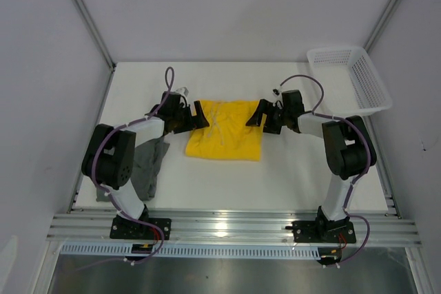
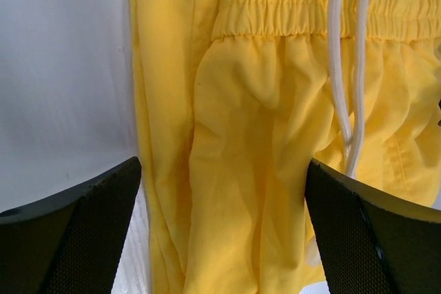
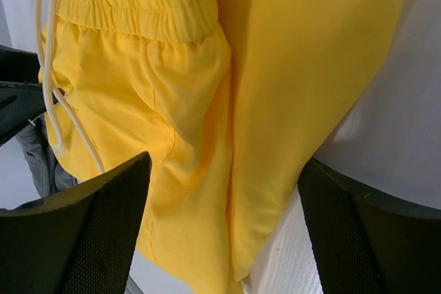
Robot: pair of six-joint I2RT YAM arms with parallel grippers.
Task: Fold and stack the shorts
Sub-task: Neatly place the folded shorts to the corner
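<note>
Sitting roughly squared, yellow shorts (image 1: 225,131) had left gripper (image 1: 202,116) and right gripper (image 1: 256,115) spread wide, holding nothing, at opposite edges, white table (image 1: 289,177) showing all round.

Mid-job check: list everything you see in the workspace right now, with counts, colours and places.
yellow shorts: one, bright yellow, lying at the table's centre between the two grippers
drawstring: one, white, two strands running down from the yellow shorts' waistband
grey shorts: one, dark grey, crumpled at near left, partly under the left arm
basket: one, white mesh, at the table's far right corner
table: one, white
left gripper: one, black, open, at the yellow shorts' left edge
right gripper: one, black, open, at their right edge
</note>
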